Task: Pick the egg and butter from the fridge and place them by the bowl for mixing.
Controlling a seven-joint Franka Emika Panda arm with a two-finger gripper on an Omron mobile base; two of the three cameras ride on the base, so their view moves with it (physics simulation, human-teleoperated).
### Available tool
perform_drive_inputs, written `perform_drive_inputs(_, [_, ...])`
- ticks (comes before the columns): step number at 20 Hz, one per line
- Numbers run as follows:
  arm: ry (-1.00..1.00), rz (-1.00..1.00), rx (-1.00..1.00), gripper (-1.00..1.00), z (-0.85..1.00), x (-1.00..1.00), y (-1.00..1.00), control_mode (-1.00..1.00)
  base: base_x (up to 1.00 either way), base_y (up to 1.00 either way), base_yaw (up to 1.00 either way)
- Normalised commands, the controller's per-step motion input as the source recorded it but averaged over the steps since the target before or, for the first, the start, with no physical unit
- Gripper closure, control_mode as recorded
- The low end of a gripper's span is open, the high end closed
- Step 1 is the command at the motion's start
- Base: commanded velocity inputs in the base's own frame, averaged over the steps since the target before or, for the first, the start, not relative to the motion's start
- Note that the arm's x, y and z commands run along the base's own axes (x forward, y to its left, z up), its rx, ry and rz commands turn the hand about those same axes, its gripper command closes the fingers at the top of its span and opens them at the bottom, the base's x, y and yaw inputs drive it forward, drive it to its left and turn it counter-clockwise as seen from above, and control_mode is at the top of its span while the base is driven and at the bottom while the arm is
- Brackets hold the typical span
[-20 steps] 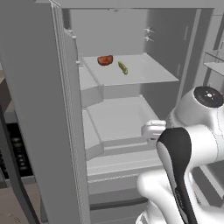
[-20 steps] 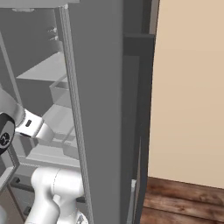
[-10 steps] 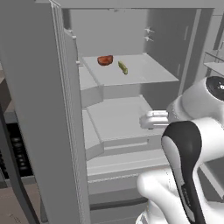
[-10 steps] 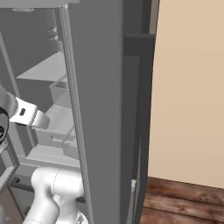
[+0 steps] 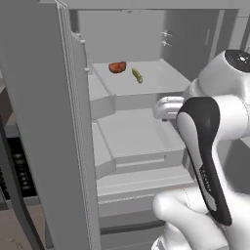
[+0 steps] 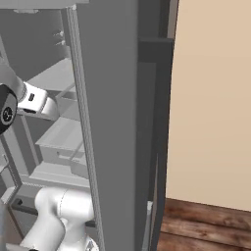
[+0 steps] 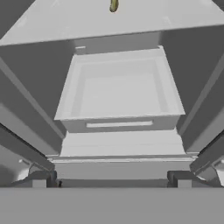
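1. I see the fridge (image 5: 58,122) standing open: a tall plain grey unit with grey shelves and a pushed-in drawer in its middle.
2. The butter (image 5: 137,75) is a short yellow-green stick lying flat on the upper shelf, its long axis running front to back. In the hand view I catch it (image 7: 113,5) at the top edge, above the drawer.
3. I cannot make out the egg or the bowl from here.
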Motion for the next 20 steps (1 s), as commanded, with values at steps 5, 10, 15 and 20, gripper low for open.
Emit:
perform_drive_inputs(5, [-0.03,0.0,-0.05,-1.0,0.1,0.54,-0.02,-1.0,0.0,0.0,0.0])
perform_drive_inputs(10, [-0.17,0.0,-0.23,-1.0,0.0,0.48,0.0,-1.0,0.0,0.0,0.0])
perform_drive_inputs(15, [-0.08,0.01,-0.16,-1.0,0.03,0.52,-0.04,-1.0,0.0,0.0,0.0])
perform_drive_inputs(20, [-0.02,0.01,-0.01,-1.0,0.12,0.59,-0.07,-1.0,0.0,0.0,0.0])
